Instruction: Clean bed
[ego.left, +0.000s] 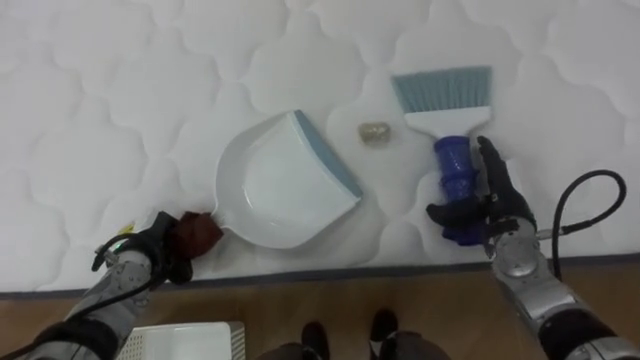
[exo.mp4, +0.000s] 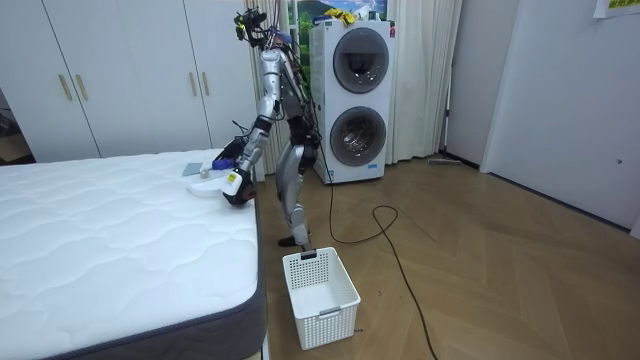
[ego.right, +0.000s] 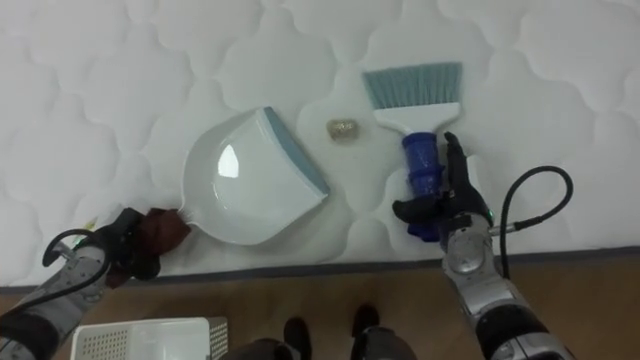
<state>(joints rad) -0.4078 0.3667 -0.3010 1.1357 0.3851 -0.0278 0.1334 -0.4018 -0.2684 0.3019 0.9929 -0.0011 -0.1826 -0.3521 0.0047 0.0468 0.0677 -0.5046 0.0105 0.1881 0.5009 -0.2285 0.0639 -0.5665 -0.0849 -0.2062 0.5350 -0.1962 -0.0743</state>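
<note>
A white dustpan (ego.left: 275, 185) with a grey-blue lip lies flat on the white mattress (ego.left: 90, 120), its lip facing right. My left hand (ego.left: 158, 252) is curled round its dark red handle (ego.left: 203, 231) near the mattress edge. A small crumpled bit of rubbish (ego.left: 374, 133) lies just right of the lip. Beyond it lies a brush (ego.left: 445, 100) with pale blue bristles pointing away from me and a blue handle (ego.left: 455, 168). My right hand (ego.left: 492, 205) is open at that handle, with the thumb across it and the fingers along its right side.
The mattress edge (ego.left: 330, 271) runs across the bottom of the eye views, with wooden floor below. A white laundry basket (exo.mp4: 320, 295) stands on the floor by the bed corner. I stand at the bedside; stacked washing machines (exo.mp4: 355, 95) and a wardrobe (exo.mp4: 130, 70) are behind.
</note>
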